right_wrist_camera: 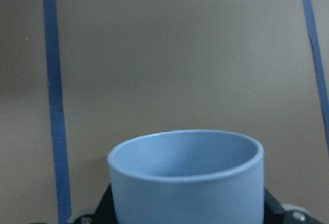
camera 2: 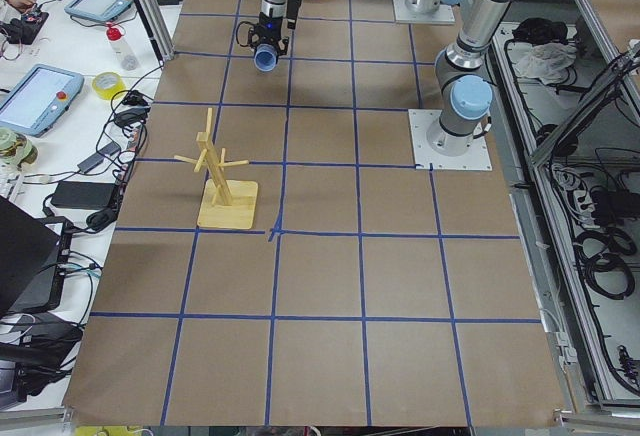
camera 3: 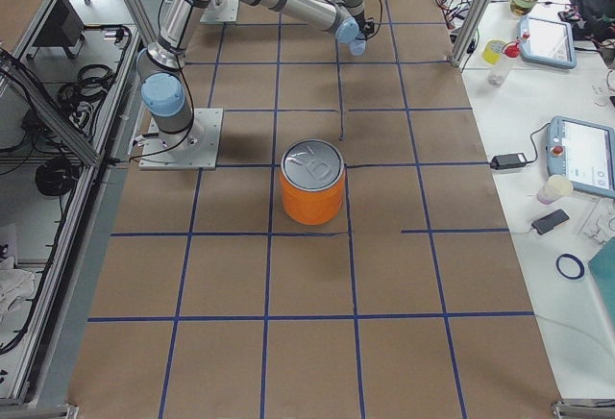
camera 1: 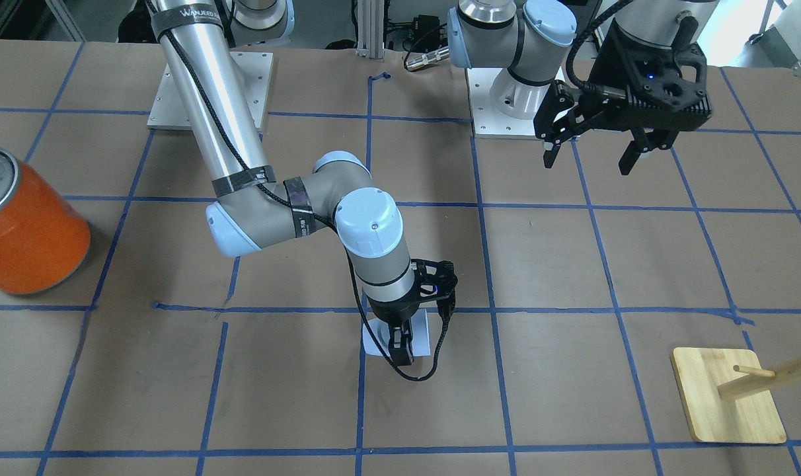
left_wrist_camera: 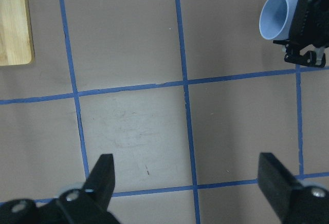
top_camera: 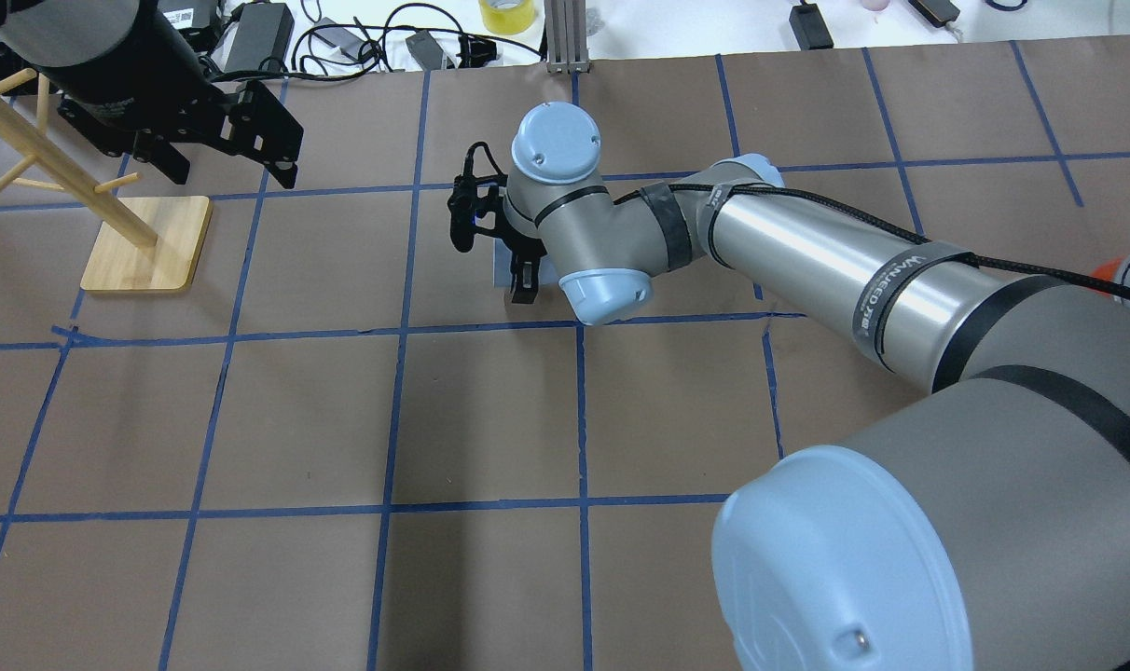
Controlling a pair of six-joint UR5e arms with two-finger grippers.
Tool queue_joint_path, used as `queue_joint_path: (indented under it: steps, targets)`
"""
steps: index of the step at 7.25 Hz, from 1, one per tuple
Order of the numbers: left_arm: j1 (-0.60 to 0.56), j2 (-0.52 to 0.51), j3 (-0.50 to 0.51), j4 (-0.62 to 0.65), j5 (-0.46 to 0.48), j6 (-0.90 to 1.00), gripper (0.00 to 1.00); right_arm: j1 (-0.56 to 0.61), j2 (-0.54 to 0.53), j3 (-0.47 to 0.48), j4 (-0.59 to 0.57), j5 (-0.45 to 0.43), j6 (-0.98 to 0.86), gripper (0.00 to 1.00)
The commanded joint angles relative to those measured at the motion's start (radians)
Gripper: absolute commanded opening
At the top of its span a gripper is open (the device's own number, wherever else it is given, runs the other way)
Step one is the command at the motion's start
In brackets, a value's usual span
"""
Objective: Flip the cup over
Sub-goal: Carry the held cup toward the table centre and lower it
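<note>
Fingers (right_wrist_camera: 271, 207) of your right gripper (camera 1: 402, 350) were closed on the cup (right_wrist_camera: 185, 175), one at each side of its wall. The cup was held out over the bench (camera 1: 572, 264) about mid-table. It was tipped so its mouth faced sideways toward the robot's left, neither up nor down. Whether any edge touched the surface I could not tell. Its darker inside showed bare, so nothing stood to spill.

You looked partway through the flip. Your main risk from here, I judged, was the smooth tapered wall sliding out of the pinch as the wrist rolled. The rim could also catch the bench if you turned it too low.

Your left gripper (camera 1: 589, 162) hung with its fingers spread and held nothing, well apart from the cup and high above the bench. The orange can (camera 1: 27, 244) stood far off, its silver top shut and its contents unseen.
</note>
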Motion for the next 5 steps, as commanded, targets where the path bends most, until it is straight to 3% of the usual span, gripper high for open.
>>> queue_joint_path:
  steps: [1, 3, 5]
  targets:
    - [0.001, 0.0, 0.002, 0.0, 0.0, 0.0, 1.0, -0.007, -0.007, 0.04, -0.014, -0.006, -0.034, 0.62]
    - [0.0, 0.0, 0.0, 0.0, 0.0, 0.0, 1.0, -0.005, -0.018, 0.038, 0.002, -0.012, -0.022, 1.0]
    - [0.001, 0.007, 0.002, -0.001, 0.005, 0.005, 1.0, -0.007, -0.025, 0.038, 0.0, 0.001, -0.023, 1.0]
